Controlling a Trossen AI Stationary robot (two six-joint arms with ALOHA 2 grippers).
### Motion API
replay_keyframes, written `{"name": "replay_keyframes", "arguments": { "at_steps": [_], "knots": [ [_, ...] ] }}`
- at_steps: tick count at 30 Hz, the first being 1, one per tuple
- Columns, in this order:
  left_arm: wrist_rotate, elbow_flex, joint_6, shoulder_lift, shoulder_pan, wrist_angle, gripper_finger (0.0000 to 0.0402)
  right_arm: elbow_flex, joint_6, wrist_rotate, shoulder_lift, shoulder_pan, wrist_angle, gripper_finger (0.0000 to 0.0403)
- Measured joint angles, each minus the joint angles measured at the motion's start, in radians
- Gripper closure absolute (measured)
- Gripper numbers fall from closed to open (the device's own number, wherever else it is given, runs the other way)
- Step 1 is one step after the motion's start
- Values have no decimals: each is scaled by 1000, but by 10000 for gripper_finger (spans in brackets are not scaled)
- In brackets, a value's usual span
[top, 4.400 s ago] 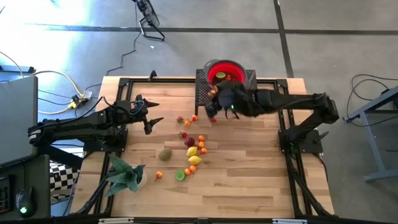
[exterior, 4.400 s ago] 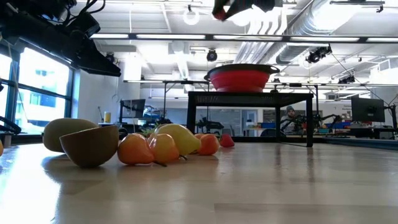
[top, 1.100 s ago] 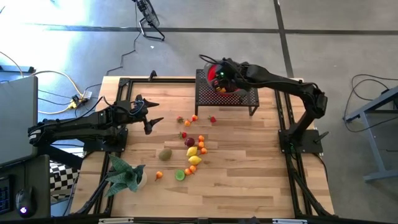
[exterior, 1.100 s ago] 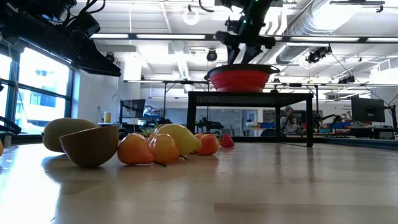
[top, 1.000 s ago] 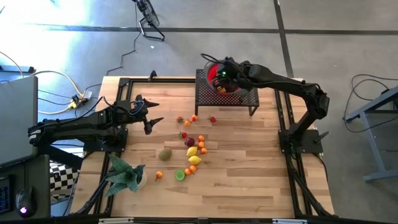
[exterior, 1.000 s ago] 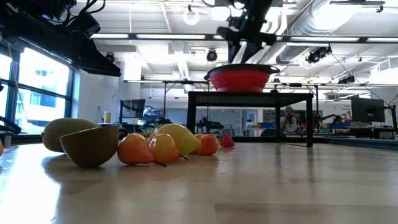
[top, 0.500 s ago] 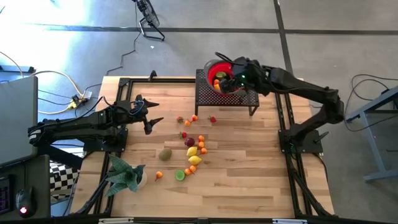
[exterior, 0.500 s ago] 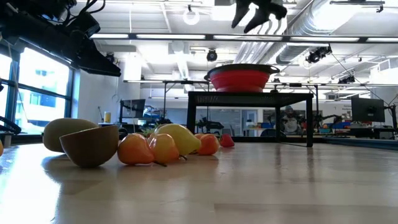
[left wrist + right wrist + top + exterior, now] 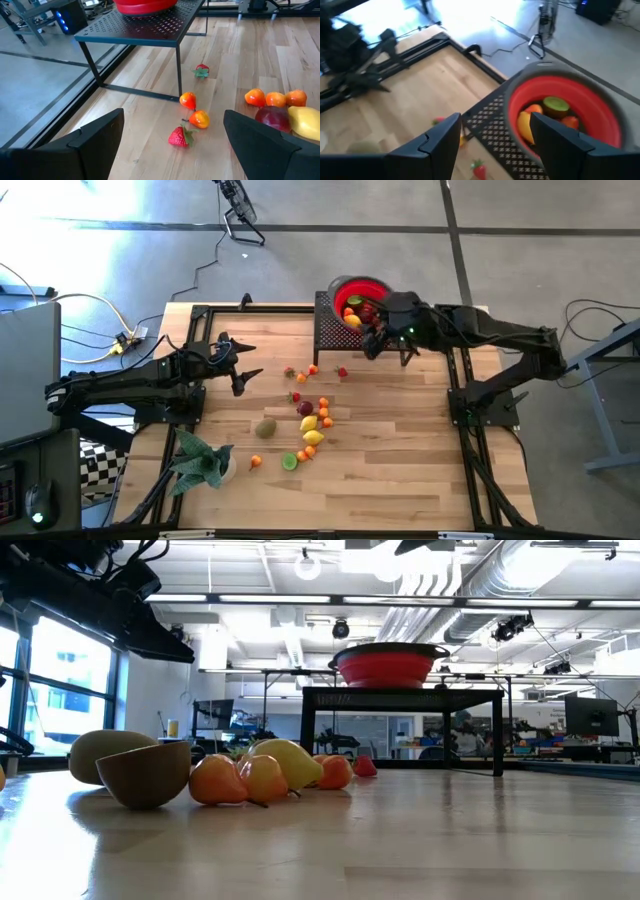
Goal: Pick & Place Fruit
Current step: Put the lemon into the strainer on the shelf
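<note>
1. While the left tool (image 9: 243, 370) hangs wide and empty off to the left of the fruit cluster (image 9: 309, 423), its arm waits there; any sideways swing toward the cluster could, I judge, scatter the two small oranges (image 9: 194, 110) and the strawberry (image 9: 179, 136) lying just ahead of its fingers.
2. Left of that cluster and nearer the table's (image 9: 400, 470) front edge, a green leafy plant (image 9: 200, 460) sits, well apart from all the fruit but one small orange one, so it should hinder little.
3. Within the cluster, a kiwi (image 9: 265, 428), lemons (image 9: 312, 430), a lime (image 9: 289, 461) and a dark-red plum (image 9: 304, 408) lie close together, some touching. A reach for one may nudge its neighbours and send round pieces rolling.
4. Beyond the cluster, a black perforated stand (image 9: 335, 330) carries a red bowl (image 9: 600, 115) that already holds several fruits. A lone strawberry (image 9: 342, 372) rests just in front of the stand, where its legs could crowd a descent.
5. Right of the cluster, the right tool (image 9: 385, 345) hovers over the stand beside the bowl, jaws partly open and holding nothing. Coming down carelessly, it might clip the bowl's rim or the stand's edge and tip fruit out.
</note>
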Motion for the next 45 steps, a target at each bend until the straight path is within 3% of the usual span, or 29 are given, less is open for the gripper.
{"name": "replay_keyframes", "arguments": {
  "at_steps": [9,27,45],
  "knots": [
    [0,0,0,0,0,0,64,0,1,0,0,108,-2,176],
    [0,0,0,0,0,0,64,0,11,4,0,223,-2,312],
    [0,0,0,0,0,0,64,0,27,-15,135,287,-10,364]
  ]
}}
